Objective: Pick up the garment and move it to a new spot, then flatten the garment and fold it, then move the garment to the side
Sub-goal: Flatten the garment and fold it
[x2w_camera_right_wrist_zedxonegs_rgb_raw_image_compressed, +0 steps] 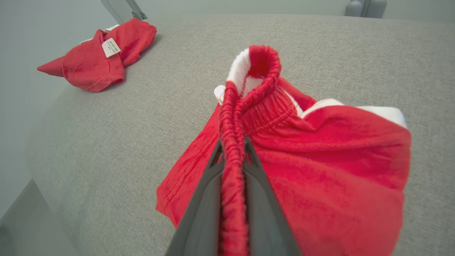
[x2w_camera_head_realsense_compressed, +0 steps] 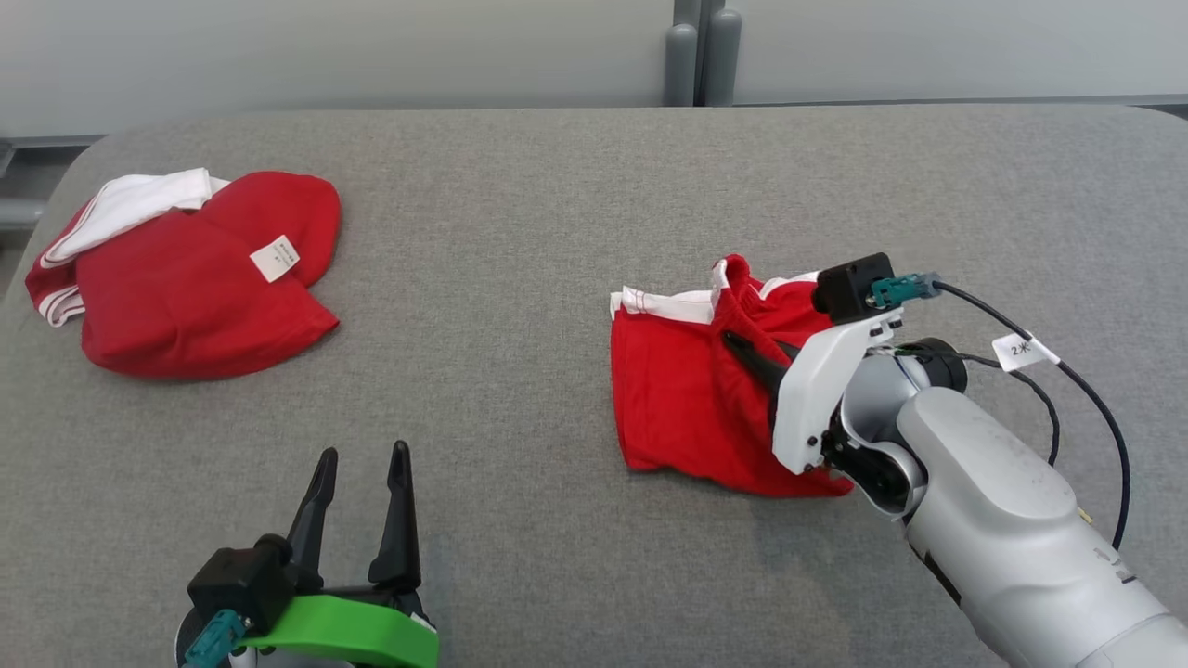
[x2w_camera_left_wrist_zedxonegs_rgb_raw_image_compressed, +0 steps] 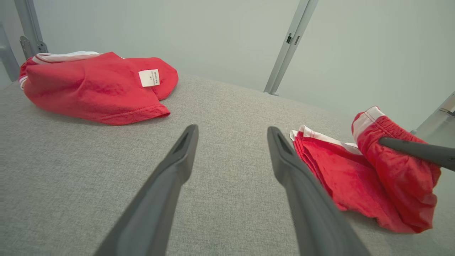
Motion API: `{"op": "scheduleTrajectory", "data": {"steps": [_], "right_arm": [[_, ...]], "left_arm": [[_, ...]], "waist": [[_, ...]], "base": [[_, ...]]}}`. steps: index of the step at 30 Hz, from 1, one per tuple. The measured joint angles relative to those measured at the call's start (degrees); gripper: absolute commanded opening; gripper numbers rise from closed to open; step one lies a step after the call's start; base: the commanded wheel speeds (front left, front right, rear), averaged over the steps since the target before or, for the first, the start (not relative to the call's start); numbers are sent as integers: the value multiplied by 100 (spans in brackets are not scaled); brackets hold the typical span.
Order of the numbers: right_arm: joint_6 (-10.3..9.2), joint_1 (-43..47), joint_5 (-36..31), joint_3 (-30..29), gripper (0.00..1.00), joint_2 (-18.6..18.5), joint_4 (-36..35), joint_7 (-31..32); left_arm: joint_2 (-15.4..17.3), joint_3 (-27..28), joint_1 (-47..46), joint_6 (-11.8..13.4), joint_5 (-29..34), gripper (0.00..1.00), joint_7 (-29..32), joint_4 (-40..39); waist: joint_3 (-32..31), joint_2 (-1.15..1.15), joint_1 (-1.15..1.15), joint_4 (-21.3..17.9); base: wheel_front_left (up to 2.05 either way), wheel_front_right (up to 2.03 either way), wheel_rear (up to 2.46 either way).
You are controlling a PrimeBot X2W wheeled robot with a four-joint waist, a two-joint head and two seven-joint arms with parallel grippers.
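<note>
Grey fabric table [x2w_camera_head_realsense_compressed: 557, 232], pale wall [x2w_camera_head_realsense_compressed: 371, 46]. Right gripper [x2w_camera_right_wrist_zedxonegs_rgb_raw_image_compressed: 233, 142] clamped on waistband of red garment [x2w_camera_right_wrist_zedxonegs_rgb_raw_image_compressed: 320, 170]; left gripper [x2w_camera_head_realsense_compressed: 364, 452] wide apart, empty, well to its left.

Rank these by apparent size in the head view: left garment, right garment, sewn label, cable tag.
1. Left garment.
2. Right garment, partly hidden by the arm.
3. Label and cable tag: these look alike, so unranked.

Work surface [x2w_camera_head_realsense_compressed: 520, 213]: grey woven fabric, rounded far corners; wall [x2w_camera_head_realsense_compressed: 325, 46] behind: plain pale grey; two grey upright posts [x2w_camera_head_realsense_compressed: 701, 60] side by side at the far edge; light even.
</note>
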Motion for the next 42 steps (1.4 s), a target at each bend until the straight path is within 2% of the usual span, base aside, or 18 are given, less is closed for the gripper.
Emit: {"op": "scheduleTrajectory", "data": {"steps": [3, 4, 5, 7, 9, 13, 15, 16, 22, 28, 33, 37, 39, 42], "right_arm": [[-10, -149, -125, 43, 0, -4, 189, 74], [-14, -189, -143, 55, 4, -4, 247, 118], [-16, -216, -167, 69, 13, -4, 296, 124], [-21, -272, -196, 102, 21, 2, 401, 174], [-56, -331, -231, 147, 35, 11, 481, 183], [-53, -428, -308, 287, 50, 98, 646, 223], [-53, -436, -345, 343, 90, 162, 705, 223], [-52, -438, -371, 370, 100, 196, 731, 223], [-51, -649, -533, 569, 100, 255, 755, 141], [0, -831, -719, 873, 100, 390, 633, -148], [0, -970, -767, 907, 100, 403, 479, -400], [0, -1112, -751, 683, 100, 404, 327, -728], [-19, -1212, -694, 393, 100, 383, 250, -977], [-158, -1293, -603, 74, 100, 210, 229, -1212]], "left_arm": [[0, -25, -19, 0, -38, 100, 0, -11], [0, -34, -42, 0, -40, 100, 1, -12], [0, -42, -79, 0, -42, 100, 0, -14], [-1, -52, -155, 0, -82, 100, 1, -33], [-1, -47, -202, 0, -89, 100, 0, -37], [-1, -11, -208, 1, -93, 100, 0, -41], [-1, -11, -208, 11, -98, 100, 0, -41], [-1, -9, -208, 34, -98, 100, 0, -42], [-2, 33, -208, 47, -98, 100, 0, -43], [-2, 170, -208, 49, -94, 100, 0, -42], [-2, 192, -207, 49, -85, 100, 0, -43], [-2, 226, -205, 51, -79, 100, 0, -49], [-2, 241, -203, 51, -68, 100, 0, -66], [-2, 253, -201, 52, -37, 100, 0, -69]], "waist": [[53, 0, 0, 106], [71, 0, 0, 139], [91, 0, 0, 172], [129, 0, 0, 234], [164, 0, 0, 291], [215, 0, 0, 366], [225, 0, 0, 382], [228, 0, 0, 386], [230, 0, 0, 370], [172, 0, 0, 224], [124, 0, 0, 122], [85, 0, 0, 17], [60, 0, 0, -62], [35, 0, 0, -137]], "base": [[0, 0, 0], [0, 0, 0], [0, 0, 0], [0, 0, 0], [0, 0, 0], [0, 0, 0], [0, 0, 0], [0, 0, 0], [0, 0, 0], [0, 0, 0], [0, 0, 0], [0, 0, 0], [0, 0, 0], [0, 0, 0]]}}
